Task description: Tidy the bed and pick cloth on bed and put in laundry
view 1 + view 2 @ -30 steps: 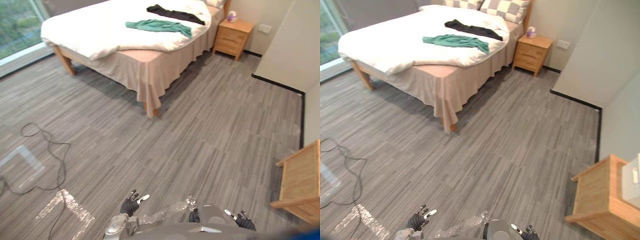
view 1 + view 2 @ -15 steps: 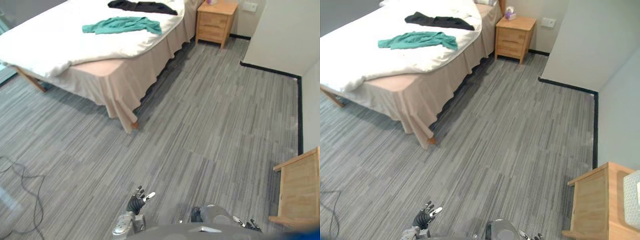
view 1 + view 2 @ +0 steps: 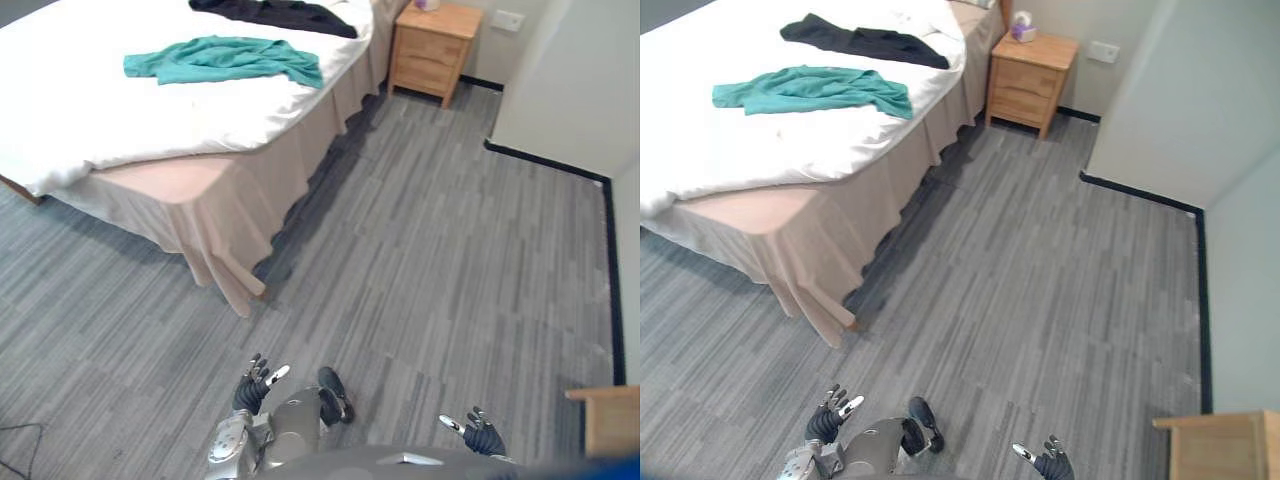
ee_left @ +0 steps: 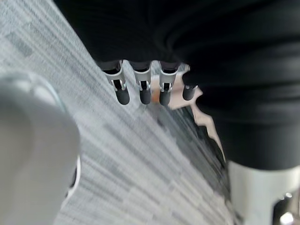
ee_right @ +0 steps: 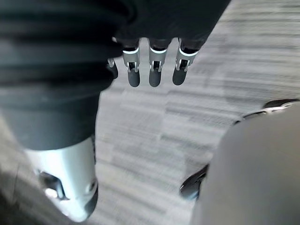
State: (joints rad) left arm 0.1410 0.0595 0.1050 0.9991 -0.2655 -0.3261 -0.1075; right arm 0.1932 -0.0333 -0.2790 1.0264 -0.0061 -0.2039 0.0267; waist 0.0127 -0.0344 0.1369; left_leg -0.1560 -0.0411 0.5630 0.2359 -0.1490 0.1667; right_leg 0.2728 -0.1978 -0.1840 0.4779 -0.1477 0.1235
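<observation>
The green cloth (image 3: 225, 60) lies on the bed (image 3: 100, 130), long axis crosswise, well ahead and leftward; the left hand (image 3: 250, 388) is nearer than the right hand (image 3: 482, 437); both hang empty, fingers relaxed.

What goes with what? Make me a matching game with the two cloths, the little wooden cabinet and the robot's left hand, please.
Things:
1. green cloth
2. black cloth
3. wooden cabinet
4. left hand

Places or states:
A. stands on the floor beside the head end of the bed
B. open, low above the floor, holding nothing
C. on the bed, nearer the robot
D. on the bed, farther away, towards the cabinet

Pairs: 1-C, 2-D, 3-A, 4-B
</observation>
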